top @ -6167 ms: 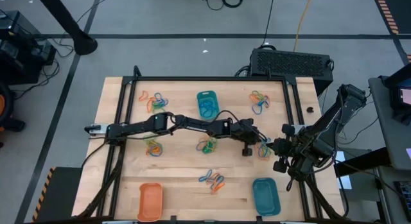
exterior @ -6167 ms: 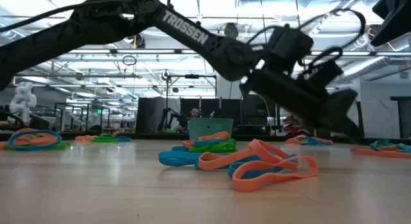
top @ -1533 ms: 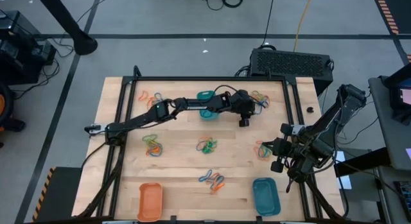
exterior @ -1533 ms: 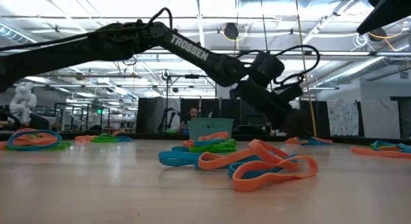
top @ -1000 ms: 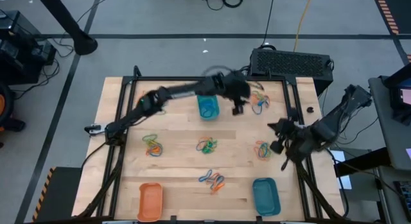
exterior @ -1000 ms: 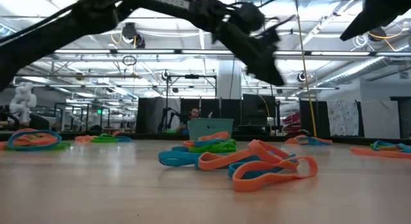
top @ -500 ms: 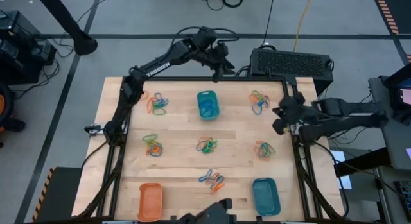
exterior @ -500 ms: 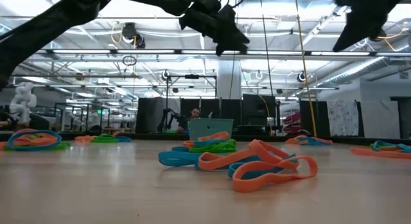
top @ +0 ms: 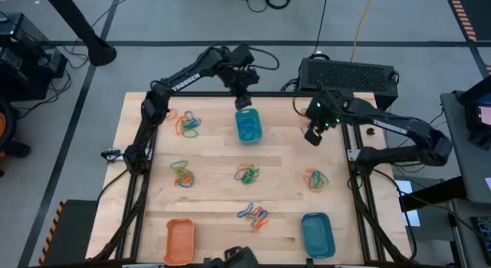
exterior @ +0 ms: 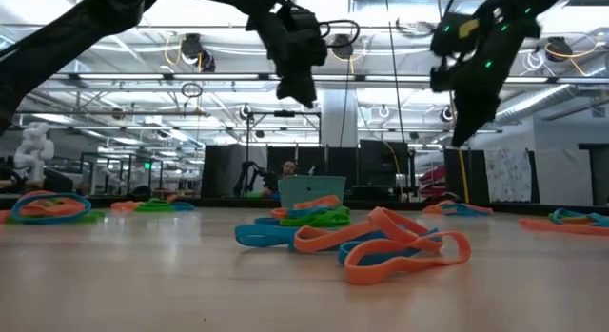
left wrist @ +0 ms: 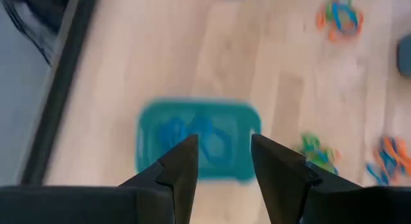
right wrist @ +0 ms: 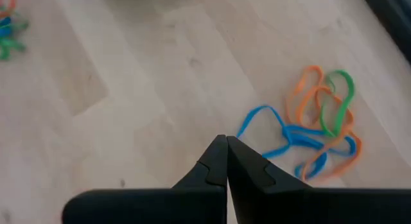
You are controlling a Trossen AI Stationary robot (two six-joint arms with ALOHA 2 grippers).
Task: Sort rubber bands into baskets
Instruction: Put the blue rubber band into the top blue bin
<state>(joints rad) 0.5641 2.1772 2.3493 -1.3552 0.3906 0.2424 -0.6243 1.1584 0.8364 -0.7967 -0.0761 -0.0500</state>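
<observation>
Now, taking the high view as a clock face with its centre on the table:

Left arm change: half a second ago the left gripper (top: 244,101) hung beyond the table's far edge at 12 o'clock; it has swung back and hangs above the far teal basket (top: 248,124).
Right arm change: already over the table's right side half a second ago, the right gripper (top: 311,134) has moved a short way inward and toward the far side, to about 1 o'clock, next to the far-right pile (top: 309,120) of rubber bands.
Left tool state: fingers (left wrist: 183,165) partly apart with nothing between them; the basket shows through the gap.
Right tool state: fingers (right wrist: 218,161) pressed tip to tip, holding nothing.
Task things: blue bands lie inside the far teal basket; the orange basket (top: 179,240) at 7 o'clock and the near teal basket (top: 317,234) at 5 o'clock look empty. Loose mixed piles remain at 11, 9, centre, 6 and 3 o'clock.
Meaning for the task: my judgement is that the left arm has finished a drop and the right arm is taking over; most sorting is still to do.
Wrist views add: the left shows the blue loops inside the basket; the right shows the pile's orange, green and blue strands tangled.
Low view adds: both grippers hang well clear of the tabletop (exterior: 143,275), which the high view cannot show.
</observation>
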